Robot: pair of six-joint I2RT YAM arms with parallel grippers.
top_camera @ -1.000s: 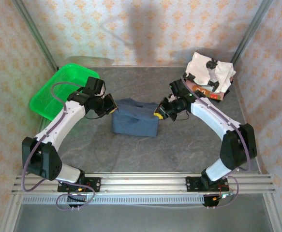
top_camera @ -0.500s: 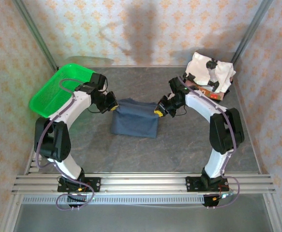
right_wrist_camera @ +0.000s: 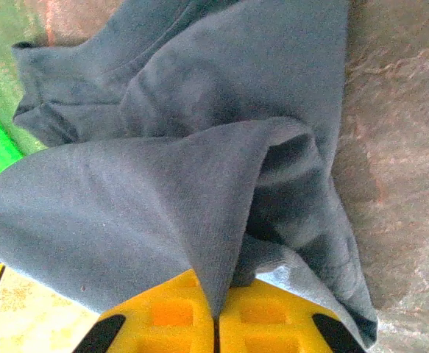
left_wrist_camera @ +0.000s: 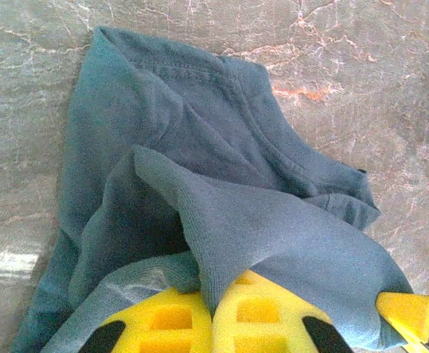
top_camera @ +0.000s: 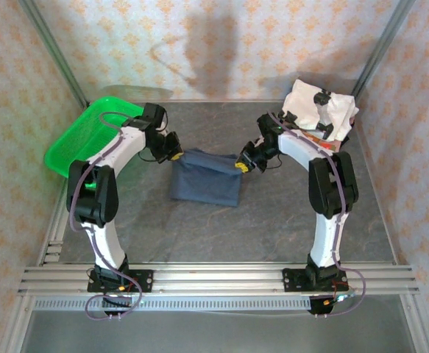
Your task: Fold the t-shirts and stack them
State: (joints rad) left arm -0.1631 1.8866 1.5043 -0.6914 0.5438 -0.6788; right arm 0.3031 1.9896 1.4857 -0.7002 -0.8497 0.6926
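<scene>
Evidently the left gripper (top_camera: 172, 150) and the right gripper (top_camera: 241, 165) each pinch a far corner of the slate-blue t-shirt (top_camera: 207, 185), which lies mid-table between them. Holding both corners at once should, I'd guess, keep that edge straight for the fold. The white t-shirt (top_camera: 313, 107) sits far right, presumably the stack.

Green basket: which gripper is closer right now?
Left. The left gripper sits beside the green basket, shut on the blue t-shirt at its far-left corner. The right gripper pinches the far-right corner, on the shirt's other side.
</scene>
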